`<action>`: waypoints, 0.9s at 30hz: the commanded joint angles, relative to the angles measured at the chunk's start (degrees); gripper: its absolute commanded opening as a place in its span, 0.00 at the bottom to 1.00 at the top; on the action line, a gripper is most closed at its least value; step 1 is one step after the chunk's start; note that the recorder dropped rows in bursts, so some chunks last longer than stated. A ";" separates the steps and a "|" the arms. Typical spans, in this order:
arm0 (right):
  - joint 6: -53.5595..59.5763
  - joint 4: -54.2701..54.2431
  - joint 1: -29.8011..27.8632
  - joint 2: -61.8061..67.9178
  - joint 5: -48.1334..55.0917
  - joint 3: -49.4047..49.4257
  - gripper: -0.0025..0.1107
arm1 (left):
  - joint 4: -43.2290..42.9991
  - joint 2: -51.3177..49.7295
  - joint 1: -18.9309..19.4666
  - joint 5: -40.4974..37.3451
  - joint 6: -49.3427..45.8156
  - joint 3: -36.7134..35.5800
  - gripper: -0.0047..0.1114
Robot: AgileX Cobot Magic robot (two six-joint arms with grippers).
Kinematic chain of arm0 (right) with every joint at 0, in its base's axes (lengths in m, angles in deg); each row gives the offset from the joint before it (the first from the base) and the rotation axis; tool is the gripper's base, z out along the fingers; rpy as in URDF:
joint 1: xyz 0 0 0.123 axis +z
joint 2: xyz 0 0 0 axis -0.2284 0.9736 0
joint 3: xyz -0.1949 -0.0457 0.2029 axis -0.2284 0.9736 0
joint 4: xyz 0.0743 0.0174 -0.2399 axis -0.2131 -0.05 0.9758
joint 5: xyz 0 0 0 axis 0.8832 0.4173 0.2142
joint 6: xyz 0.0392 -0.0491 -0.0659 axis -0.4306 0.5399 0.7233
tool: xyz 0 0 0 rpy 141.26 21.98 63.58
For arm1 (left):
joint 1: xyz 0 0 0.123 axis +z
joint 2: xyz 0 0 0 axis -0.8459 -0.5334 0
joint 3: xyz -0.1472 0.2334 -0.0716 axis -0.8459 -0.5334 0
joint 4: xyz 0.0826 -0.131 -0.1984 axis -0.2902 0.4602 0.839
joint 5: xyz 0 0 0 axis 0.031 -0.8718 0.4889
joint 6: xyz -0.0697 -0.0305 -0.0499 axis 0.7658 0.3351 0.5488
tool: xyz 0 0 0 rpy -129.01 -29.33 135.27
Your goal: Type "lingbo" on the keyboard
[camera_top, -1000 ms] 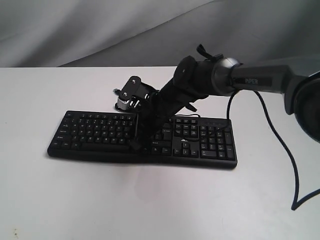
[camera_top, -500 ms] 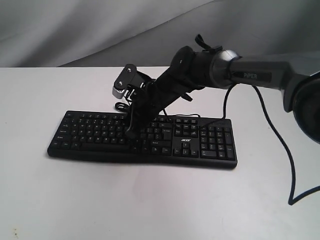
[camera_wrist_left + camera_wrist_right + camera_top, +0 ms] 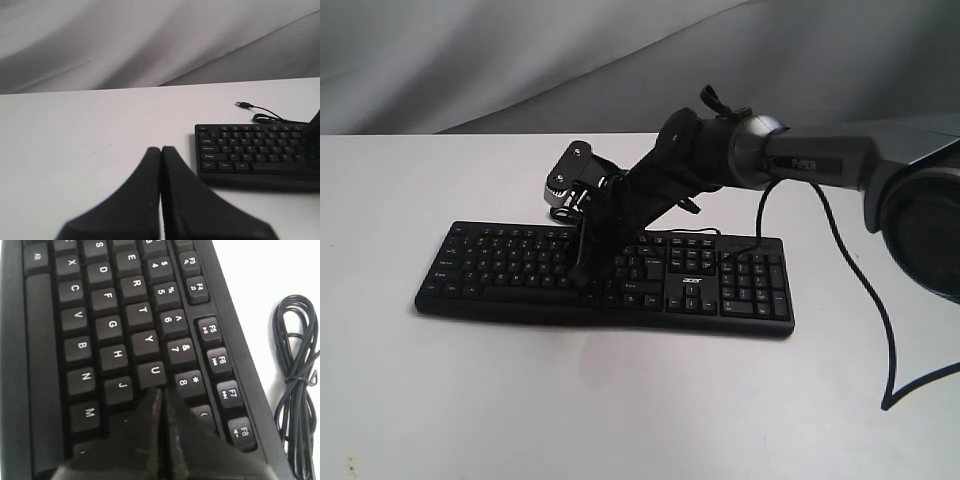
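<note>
The right gripper (image 3: 582, 272), its fingers pressed together into a single point, stood over the letter rows of the black Acer keyboard (image 3: 720, 290), which lay across the middle of the white table (image 3: 620, 400). In the exterior view the tip was at about 9 o'clock from the acer logo (image 3: 690, 281).

Only the right wrist view gave the legends. The tip sat just beside the U key (image 3: 152, 371), the J key (image 3: 120, 388) and the 8 key (image 3: 187, 382), covering the key beyond U. This was probably I, though its legend was hidden, and whether the tip touched it could not be told.

A clean stroke would call for a straight, short push on that one cap, clear of its neighbours.

The left wrist view alone showed the left gripper (image 3: 161, 155), also pressed together, idle and well apart from the keyboard's end. It also showed the loose USB plug (image 3: 243, 104), its cable (image 3: 295, 375) coiled at the board's 12 o'clock.
</note>
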 commanded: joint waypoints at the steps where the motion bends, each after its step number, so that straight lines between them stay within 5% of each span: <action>1: 1.23 -1.64 0.04 -0.11 -1.55 -0.30 0.02 | 0.21 0.21 0.06 0.39 0.12 -0.28 0.04; 27: 3.58 -4.69 0.74 -1.04 0.54 -0.30 0.02 | 0.21 0.21 0.06 0.39 0.12 -0.28 0.04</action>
